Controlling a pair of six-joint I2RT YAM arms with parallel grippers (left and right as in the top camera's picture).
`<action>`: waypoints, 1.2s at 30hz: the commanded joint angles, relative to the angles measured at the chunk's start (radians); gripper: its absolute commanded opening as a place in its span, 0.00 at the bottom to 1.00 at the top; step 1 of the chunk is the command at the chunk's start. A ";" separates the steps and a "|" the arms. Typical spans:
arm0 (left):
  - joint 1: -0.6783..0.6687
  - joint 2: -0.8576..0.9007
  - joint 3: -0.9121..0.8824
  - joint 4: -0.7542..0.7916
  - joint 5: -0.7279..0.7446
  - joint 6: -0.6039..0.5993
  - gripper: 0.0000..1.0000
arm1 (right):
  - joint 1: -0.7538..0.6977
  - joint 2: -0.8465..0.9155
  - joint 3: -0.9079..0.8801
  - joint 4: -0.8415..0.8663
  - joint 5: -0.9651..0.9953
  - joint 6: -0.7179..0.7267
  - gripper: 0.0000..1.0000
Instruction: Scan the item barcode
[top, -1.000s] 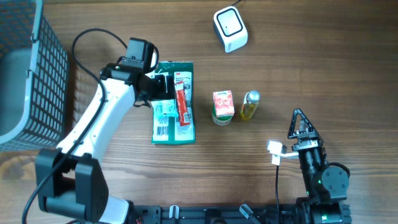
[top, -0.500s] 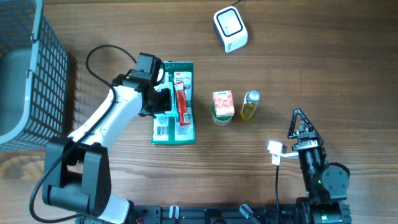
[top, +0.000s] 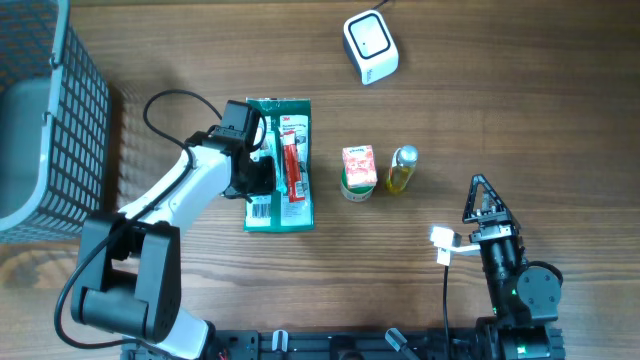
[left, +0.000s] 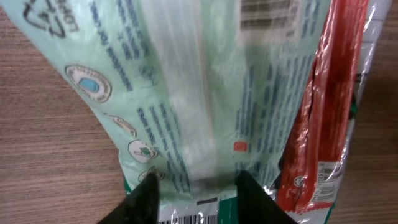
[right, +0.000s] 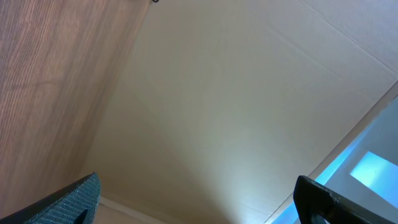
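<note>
A green and white packet (top: 281, 200) with a red strip lies flat on the wooden table, left of centre. A barcode (left: 180, 218) shows at the bottom edge of the left wrist view. My left gripper (top: 262, 172) is down on the packet's left half. Its two black fingertips (left: 149, 186) stand partly apart, touching the packet (left: 205, 93), with a clear band of plastic between them. Whether they pinch it I cannot tell. The white scanner (top: 370, 47) stands at the back. My right gripper (top: 483, 197) rests open near the front right, pointing roughly level toward the back of the table.
A small red and white carton (top: 358, 168) and a yellow bottle (top: 402, 170) stand right of the packet. A dark wire basket (top: 60, 120) with a grey bin inside fills the far left. A white tag (top: 443, 243) lies by the right arm.
My left arm has swung forward and lowered its gripper onto the packet's left half, and its jaws have narrowed. The right arm has not moved.
</note>
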 joint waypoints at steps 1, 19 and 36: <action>0.001 -0.035 0.098 -0.050 -0.023 0.004 0.45 | 0.003 0.002 0.000 0.002 -0.013 -0.042 1.00; 0.001 0.005 0.164 0.084 -0.091 0.003 0.64 | 0.003 0.002 0.000 0.002 -0.012 -0.042 1.00; 0.001 0.144 0.203 0.040 -0.091 0.003 0.61 | 0.003 0.002 0.000 0.002 -0.013 -0.042 1.00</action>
